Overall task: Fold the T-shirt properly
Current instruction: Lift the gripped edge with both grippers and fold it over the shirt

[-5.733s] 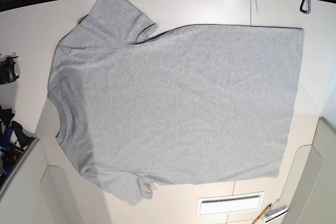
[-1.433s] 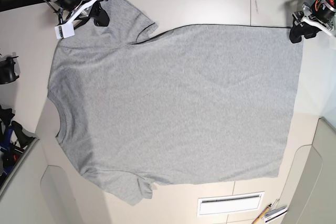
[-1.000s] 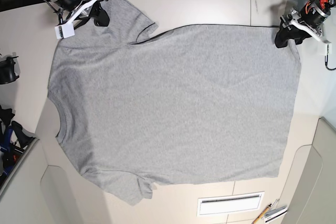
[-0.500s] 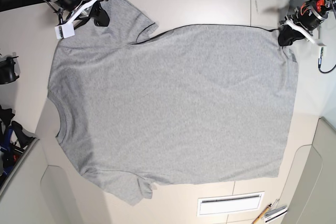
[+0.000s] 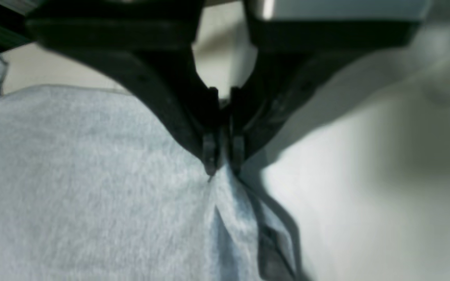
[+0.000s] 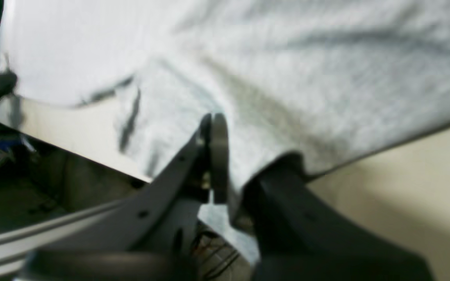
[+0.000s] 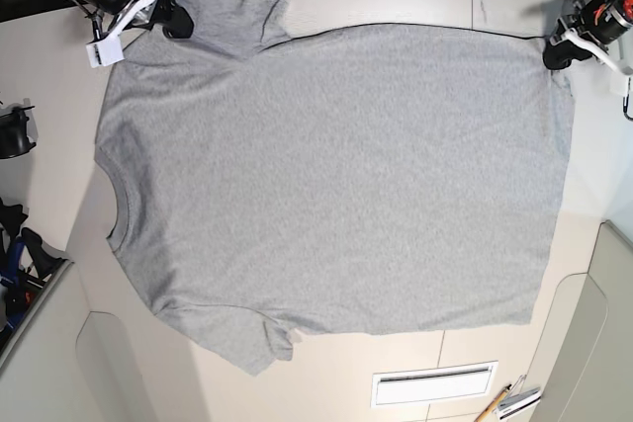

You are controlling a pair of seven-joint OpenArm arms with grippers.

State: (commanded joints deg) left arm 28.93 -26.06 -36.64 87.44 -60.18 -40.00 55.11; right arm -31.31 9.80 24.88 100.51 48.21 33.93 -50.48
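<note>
Two corners of the T-shirt sit pinched in our left gripper and right gripper, jaws clamped

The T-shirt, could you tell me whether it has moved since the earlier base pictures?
Yes. The T-shirt has shifted up toward the table's far edge: its upper sleeve now lies at that edge, and the lower sleeve sits farther right.

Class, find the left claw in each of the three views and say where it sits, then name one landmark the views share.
Base view: the left claw is at the top right, shut on the hem corner of the T-shirt.
Left wrist view: the left claw is at centre, hanging from the top edge, pinching a ridge of grey cloth.
Right wrist view: the left claw is at the left edge, holding the hem corner of the T-shirt.
Shared landmark: the grey T-shirt.
</note>
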